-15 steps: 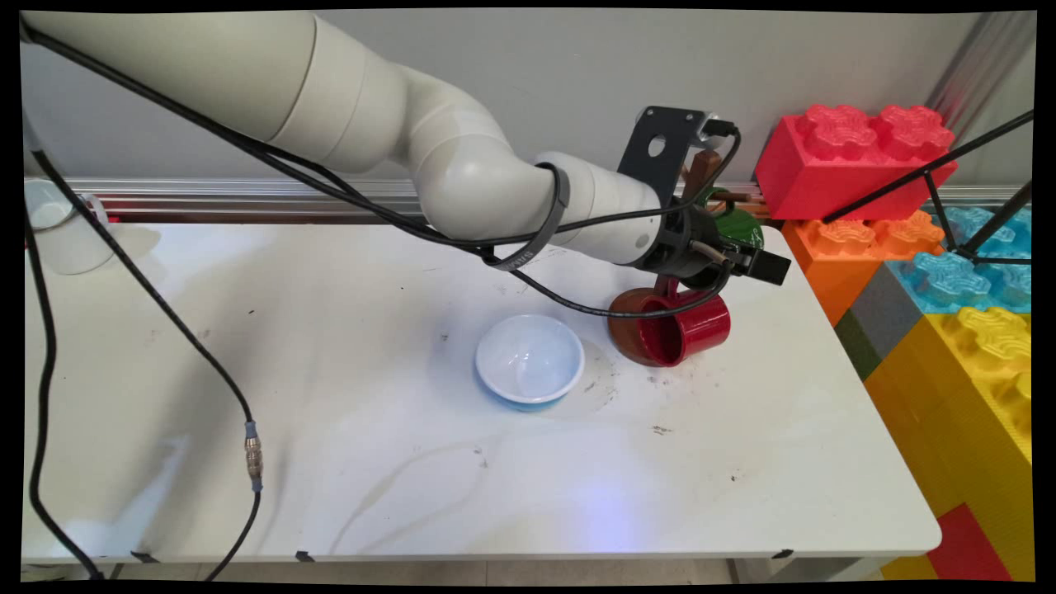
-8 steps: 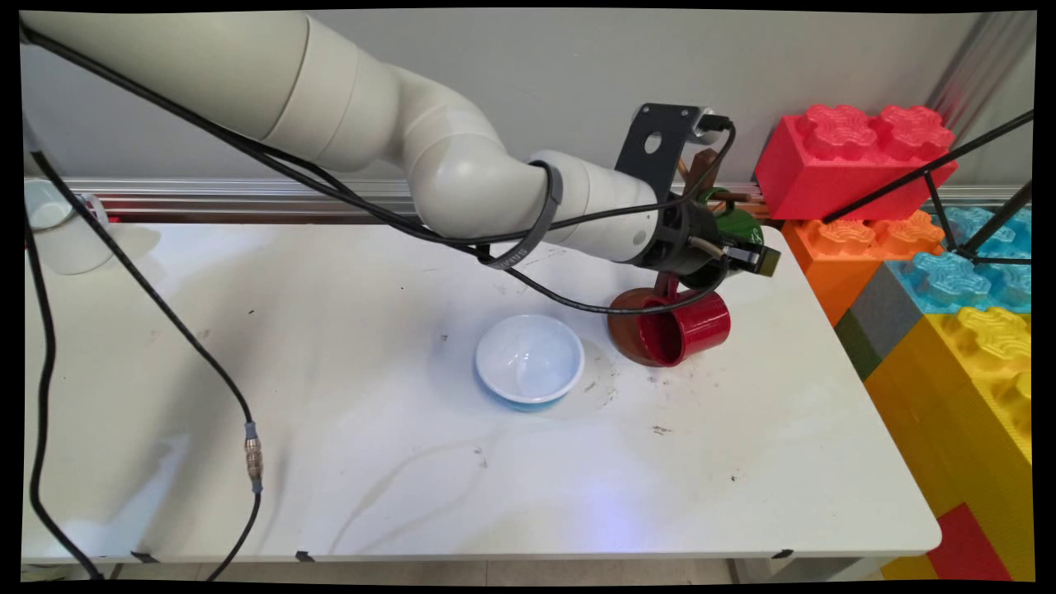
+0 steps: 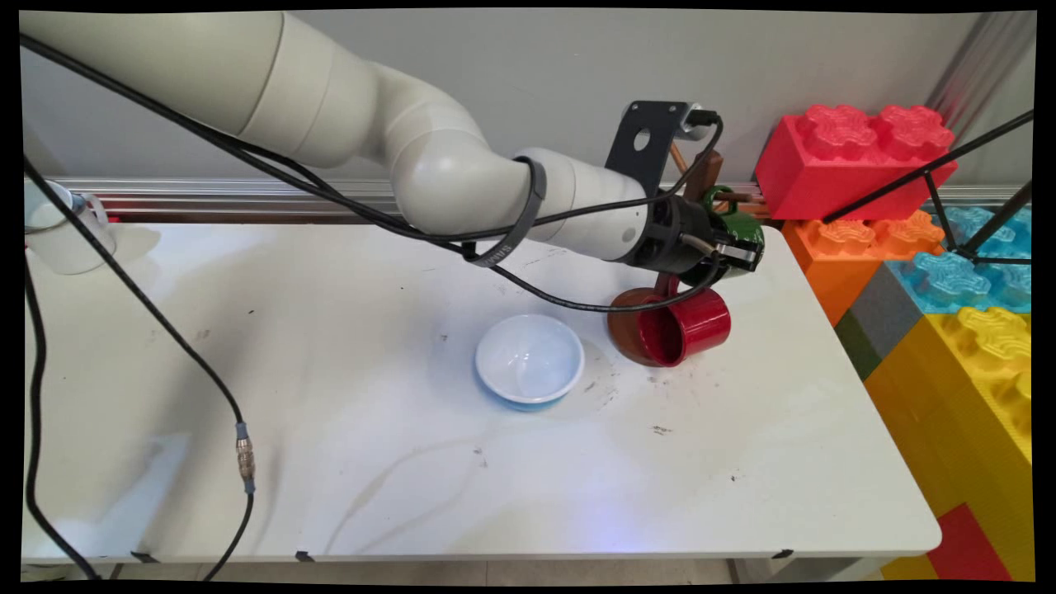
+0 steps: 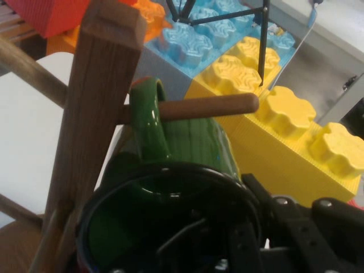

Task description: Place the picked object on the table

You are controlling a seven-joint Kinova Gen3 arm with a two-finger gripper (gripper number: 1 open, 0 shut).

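The gripper (image 3: 737, 252) is pressing against the green mug (image 4: 170, 170), which is hanging by its handle on the wooden mug tree's (image 4: 94, 114) peg near the table's (image 3: 412, 462) far right corner; the fingers are shut. A sideways pull risks tipping the tree and the red mug (image 3: 685, 330).

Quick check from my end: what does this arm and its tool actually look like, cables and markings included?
White, rounded tubular arm with thick cylindrical links, ending in a black wrist and black two-finger tool. A flat black bracket with a round hole rises above the wrist. Black cables drape along the arm; one hangs down with a metal connector. A grey strap rings the forearm.
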